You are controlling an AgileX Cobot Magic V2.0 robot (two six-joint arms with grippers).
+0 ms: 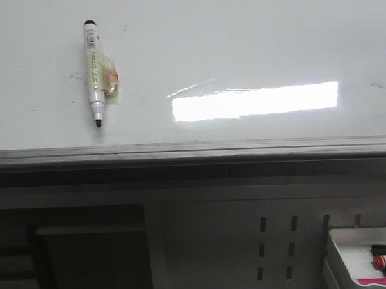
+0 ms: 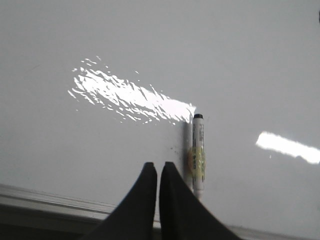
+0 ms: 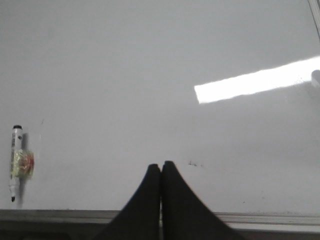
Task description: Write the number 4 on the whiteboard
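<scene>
The large glossy white whiteboard (image 1: 253,46) with its grey metal edge rail (image 1: 193,149) bears only faint smudges; no number 4 is drawn on it. A white marker with a black uncapped tip (image 1: 94,73), wrapped in yellowish tape, lies near the board's left part, close to the rail. A white tray (image 1: 344,256) holds perhaps more markers. The left gripper (image 2: 158,167) is pressed nearly together away from the marker; the right gripper (image 3: 160,167) is pressed together, holding nothing.
</scene>
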